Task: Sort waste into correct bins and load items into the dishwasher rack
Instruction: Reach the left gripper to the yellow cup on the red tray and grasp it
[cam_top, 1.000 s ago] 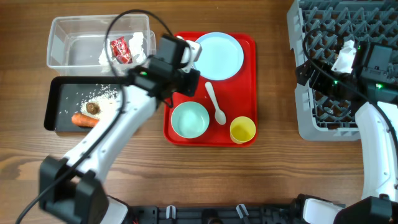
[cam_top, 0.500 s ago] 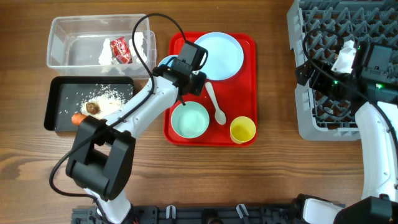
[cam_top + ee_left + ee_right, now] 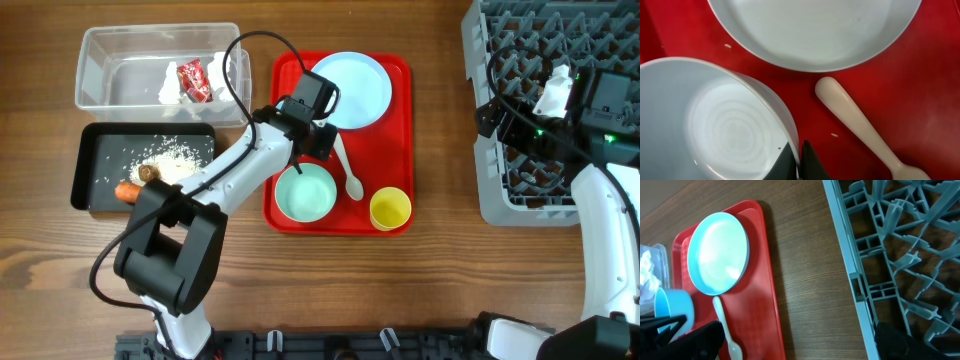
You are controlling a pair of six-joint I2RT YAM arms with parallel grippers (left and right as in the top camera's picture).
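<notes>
Item, left gripper [image 3: 799, 161]: fingers are closing together on the rim of the pale blue bowl [image 3: 715, 125], one finger inside and one outside, and are holding it over the red tray [image 3: 385, 150], between the pale blue plate [image 3: 350, 90] at 12 o'clock and the mint-green bowl [image 3: 305, 193] at 6 o'clock. Item, right gripper [image 3: 795, 345]: fingers are standing wide apart with nothing between them, hanging at the 9 o'clock edge of the dishwasher rack [image 3: 520, 50], which is occupying the table [image 3: 450, 280] at 2 o'clock. Item, red tray, centre of table: the plate is sitting in its 1 o'clock corner, the mint-green bowl at 7 o'clock, the yellow cup [image 3: 390, 208] at 5 o'clock, and the white spoon [image 3: 347, 165] is lying between plate and cup. Item, clear tub [image 3: 100, 95], at 10 o'clock: it is holding white napkins [image 3: 222, 68] and the red wrapper [image 3: 192, 80]. Item, black tray [image 3: 100, 165], at 9 o'clock, just beside the tub: it is holding loose rice [image 3: 178, 155], the brown lump [image 3: 148, 173] and the carrot [image 3: 128, 190].
</notes>
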